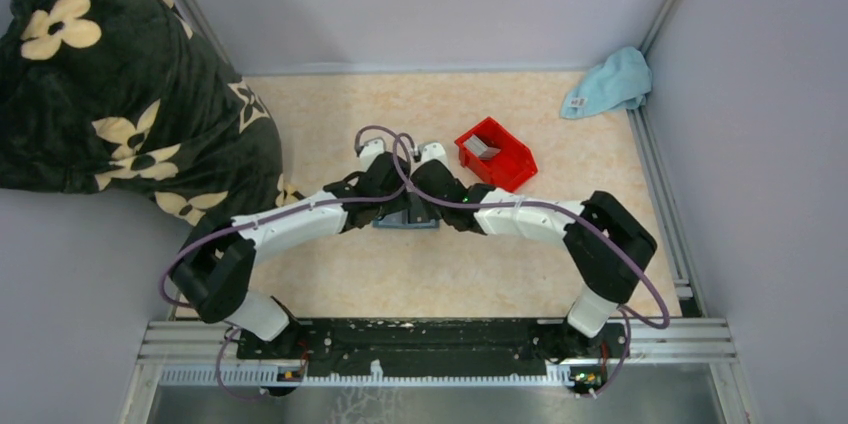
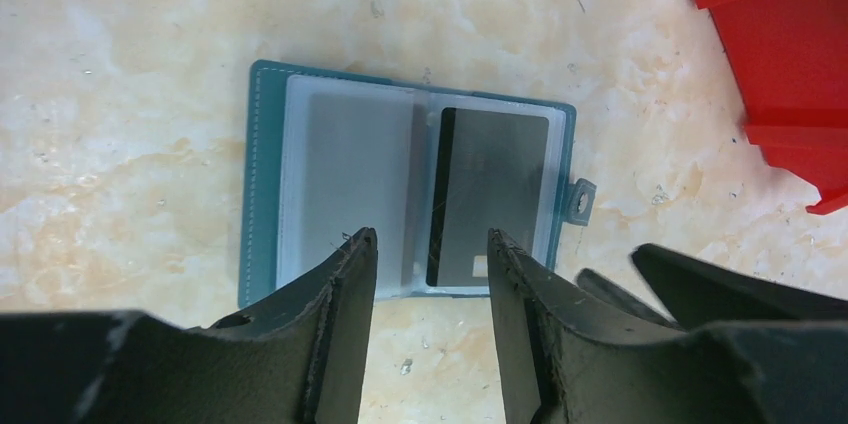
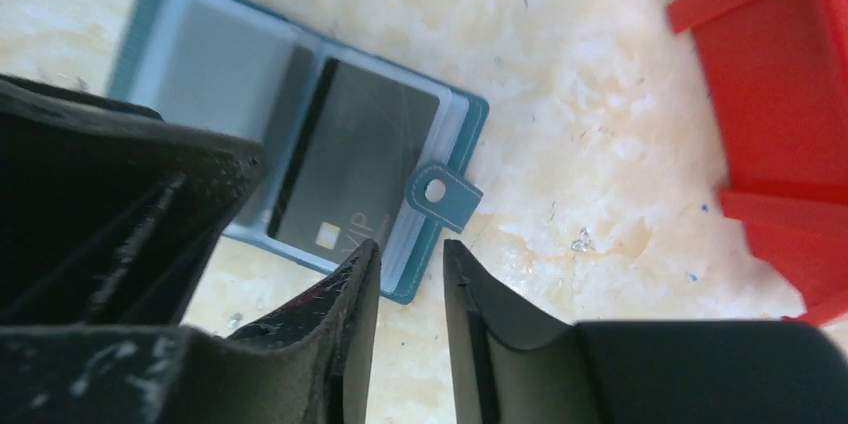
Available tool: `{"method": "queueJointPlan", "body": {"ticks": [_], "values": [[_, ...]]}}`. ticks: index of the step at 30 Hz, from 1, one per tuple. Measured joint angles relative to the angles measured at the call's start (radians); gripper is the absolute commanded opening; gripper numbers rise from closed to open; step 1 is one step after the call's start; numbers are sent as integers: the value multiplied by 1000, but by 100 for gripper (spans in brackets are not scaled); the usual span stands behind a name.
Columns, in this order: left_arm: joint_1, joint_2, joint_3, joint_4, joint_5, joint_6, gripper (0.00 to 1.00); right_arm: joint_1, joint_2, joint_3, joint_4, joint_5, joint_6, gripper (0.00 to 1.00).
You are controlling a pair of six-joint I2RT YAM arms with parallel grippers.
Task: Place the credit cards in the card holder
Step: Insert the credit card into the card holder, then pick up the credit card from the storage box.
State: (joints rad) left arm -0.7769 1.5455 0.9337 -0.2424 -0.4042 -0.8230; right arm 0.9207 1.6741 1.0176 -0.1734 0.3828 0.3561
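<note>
Left gripper (image 2: 430, 239) jaws stand about half apart and right gripper (image 3: 410, 249) jaws show a narrow gap, both empty, just above the open card holder (image 2: 262, 174) at mid-table. One dark credit card (image 2: 490, 194) sits in its snap-side sleeve, other sleeve unclear; grey cards (image 1: 482, 147) in the red bin (image 1: 505, 169) just right look pending. Mottled beige table (image 1: 420, 274), grey walls, blue cloth (image 1: 610, 82) far right, floral blanket (image 1: 110, 94) left.

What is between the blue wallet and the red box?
Nothing but bare tabletop. In the left wrist view, the open card holder and the red bin have only the marbled surface between them.
</note>
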Motion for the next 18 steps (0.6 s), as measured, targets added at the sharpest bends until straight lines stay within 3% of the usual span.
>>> {"method": "queueJointPlan", "body": {"ticks": [4, 9, 13, 18], "values": [[0, -36, -32, 0, -22, -13, 52, -1, -47, 58, -22, 1, -29, 37], [1, -69, -92, 4, -31, -36, 53, -46, -111, 97, -56, -19, -62, 49], [10, -112, -139, 14, -29, -50, 56, -166, -145, 140, -80, -50, -96, 58], [21, -148, -157, 29, -29, -56, 59, -318, -137, 229, -106, -117, -152, 59]]}}
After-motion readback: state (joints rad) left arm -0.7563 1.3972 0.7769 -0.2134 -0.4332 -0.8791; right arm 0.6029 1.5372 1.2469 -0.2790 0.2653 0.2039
